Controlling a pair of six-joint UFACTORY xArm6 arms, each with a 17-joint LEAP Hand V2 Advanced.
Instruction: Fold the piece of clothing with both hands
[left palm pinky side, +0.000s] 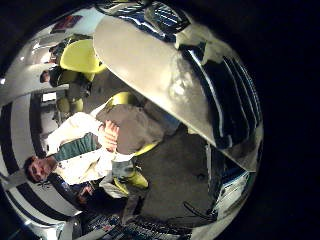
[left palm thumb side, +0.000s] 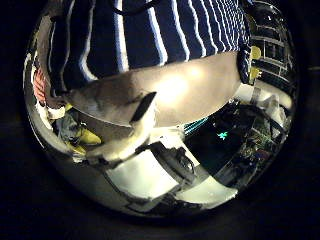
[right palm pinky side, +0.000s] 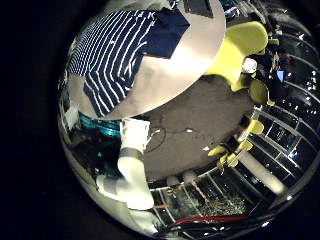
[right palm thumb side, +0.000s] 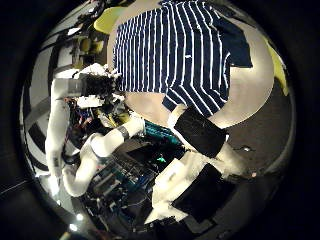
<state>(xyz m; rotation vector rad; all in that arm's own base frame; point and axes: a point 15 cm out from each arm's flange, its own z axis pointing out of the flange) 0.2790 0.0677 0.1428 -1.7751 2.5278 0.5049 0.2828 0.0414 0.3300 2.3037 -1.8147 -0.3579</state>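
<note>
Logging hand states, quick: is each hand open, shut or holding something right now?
Left hand: cannot be told; it is at the edge of the striped shirt.
Right hand: cannot be told.

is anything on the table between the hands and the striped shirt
Nothing visible is. The striped shirt lies spread flat on the round table, with bare tabletop around it. In the right thumb side palm view one hand is at the table's edge beside the shirt, with no object in between.
</note>
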